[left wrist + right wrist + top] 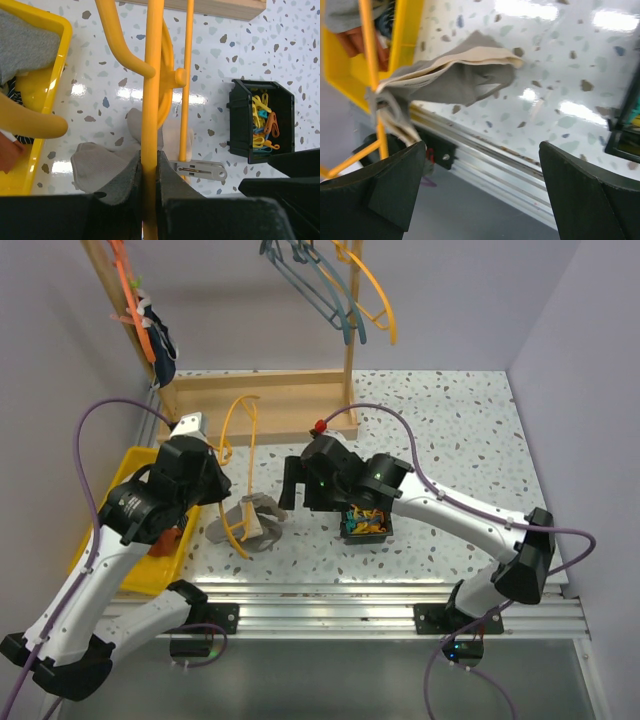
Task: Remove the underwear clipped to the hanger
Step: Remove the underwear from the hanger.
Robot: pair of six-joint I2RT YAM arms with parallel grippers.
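Left gripper (149, 165) is clamped tight on one yellow hanger (151, 75), with one grey brief (465, 75) hanging off it low over the table. Right gripper (482, 165) is spread wide just beside that brief, holding nothing. One yellow bin (57, 65) on the left holds grey, navy and rust cloth; one black box (240, 120) of clips (265, 125) sits on the right.

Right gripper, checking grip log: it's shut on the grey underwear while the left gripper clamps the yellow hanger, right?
No: the right wrist view shows the right gripper open, not closed on the grey underwear. The left gripper does clamp the yellow hanger.
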